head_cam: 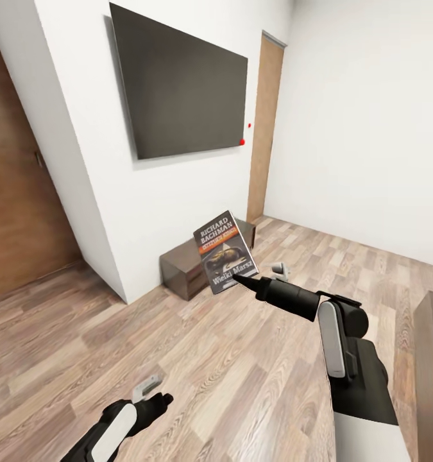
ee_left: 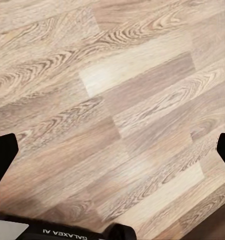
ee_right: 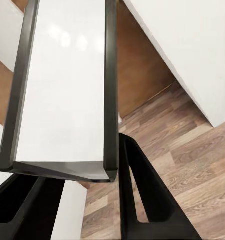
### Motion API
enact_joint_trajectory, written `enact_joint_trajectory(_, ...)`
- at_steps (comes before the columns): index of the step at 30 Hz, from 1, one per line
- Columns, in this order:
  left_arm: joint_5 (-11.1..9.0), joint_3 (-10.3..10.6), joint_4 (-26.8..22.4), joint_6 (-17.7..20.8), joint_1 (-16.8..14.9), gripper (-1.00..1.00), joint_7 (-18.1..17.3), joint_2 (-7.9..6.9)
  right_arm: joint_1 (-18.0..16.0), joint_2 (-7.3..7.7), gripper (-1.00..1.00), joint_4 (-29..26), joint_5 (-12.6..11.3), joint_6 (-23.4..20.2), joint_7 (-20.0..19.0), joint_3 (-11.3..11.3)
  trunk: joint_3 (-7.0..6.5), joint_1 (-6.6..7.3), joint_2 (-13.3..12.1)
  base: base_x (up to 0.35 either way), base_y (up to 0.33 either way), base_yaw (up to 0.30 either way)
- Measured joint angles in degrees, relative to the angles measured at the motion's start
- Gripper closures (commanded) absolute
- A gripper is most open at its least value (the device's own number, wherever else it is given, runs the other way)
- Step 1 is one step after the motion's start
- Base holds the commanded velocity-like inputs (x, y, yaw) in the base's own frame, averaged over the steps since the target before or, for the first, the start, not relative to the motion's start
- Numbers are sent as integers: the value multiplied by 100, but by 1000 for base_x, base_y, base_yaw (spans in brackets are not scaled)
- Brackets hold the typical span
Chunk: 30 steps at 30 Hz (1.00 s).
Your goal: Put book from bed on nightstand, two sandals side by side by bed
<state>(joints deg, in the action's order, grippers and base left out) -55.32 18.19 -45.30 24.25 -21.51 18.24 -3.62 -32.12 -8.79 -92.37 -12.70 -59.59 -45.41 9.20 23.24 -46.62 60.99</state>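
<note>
Right hand (head_cam: 242, 278) is clamped on the lower edge of the book (head_cam: 225, 251), which is carried upright and clear of the wood-plank floor (head_cam: 242, 359), presumably for transport to a nightstand; left hand (head_cam: 153, 405) hangs low, fingers apart and empty.

Book (head_cam: 226, 251) before low cabinet (head_cam: 184, 269), under television (head_cam: 181, 86)

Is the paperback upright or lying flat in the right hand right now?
Upright, slightly tilted. The dark Richard Bachman paperback with the orange band stands with its cover toward the head camera, pinched at its lower edge by the right hand, above the wood-plank floor.
</note>
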Motion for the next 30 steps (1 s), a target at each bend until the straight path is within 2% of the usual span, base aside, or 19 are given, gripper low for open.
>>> enact_joint_trajectory(10, -5, 0, 0, 0, 0, -100, 0, 1, -5, 15, 100, 2, 0, -2, 7, 52, 0, 0, 0, 330, 0, -266)
enact_joint_trajectory(11, -4, 0, 0, 0, 0, -100, 0, 1, -11, 13, 100, 4, 8, 4, 22, 109, 0, 0, 0, 330, 0, -266)
enact_joint_trajectory(12, -2, 0, 0, 0, 0, -100, 0, 1, -28, 6, 100, 4, -52, -1, 46, 420, -1, 0, 0, 330, 0, -266)
enact_joint_trajectory(13, -3, -1, -1, 1, 0, -100, 0, 1, -32, 6, 100, 10, 113, 41, 42, 543, 0, 0, 0, 330, 0, -266)
enact_joint_trajectory(15, -2, 0, 0, 0, 0, -100, 0, 2, -50, 6, 100, 13, -6, -3, 53, 689, 0, 0, 0, 330, 0, -266)
enact_joint_trajectory(19, -3, 0, 0, 0, 0, -100, 0, 2, -82, 7, 100, 20, 11, -1, 66, 831, 0, 0, 0, 330, 0, -266)
enact_joint_trajectory(20, -3, -1, -1, 1, 1, -100, 0, 0, -101, -1, 100, 22, -3, 11, 162, 980, 0, 0, 0, 330, 0, -266)
enact_joint_trajectory(21, -5, 0, 0, 0, 0, -100, 0, 1, -128, -11, 100, 34, 34, 32, 558, 1206, 0, 0, 0, 330, 0, -266)
enact_joint_trajectory(22, -6, -1, -1, 1, 0, -100, 1, -1, -137, -11, 100, 44, 241, 74, 682, 1266, 0, 0, -1, 330, 0, -266)
enact_joint_trajectory(23, -6, 0, 0, 0, 0, -100, 0, -2, -150, -14, 100, 44, 15, 8, 809, 1298, 0, 0, 0, 330, 0, -266)
enact_joint_trajectory(24, -6, 0, 0, 0, 0, -100, 0, -2, -150, -14, 100, 44, -12, -3, 816, 1298, 0, 0, 0, 330, 0, -266)
enact_joint_trajectory(25, -6, 0, 0, 0, 0, -100, 0, -2, -170, -15, 100, 52, 16, 13, 997, 1362, 0, 0, 0, 330, 0, -266)
enact_joint_trajectory(26, -6, 0, 0, 0, 0, -100, 0, -3, -177, -15, 100, 58, 110, 33, 1066, 1401, 0, 0, 0, 330, 0, -266)
enact_joint_trajectory(27, -6, 0, 0, 0, 0, -100, 0, -4, -183, -18, 100, 59, 23, 11, 1126, 1437, 0, 0, 0, 330, 0, -266)
enact_joint_trajectory(30, -6, 0, 0, 0, 0, -100, 0, -5, -191, -21, 100, 64, 23, 10, 1209, 1503, 0, 0, 0, 330, 0, -266)
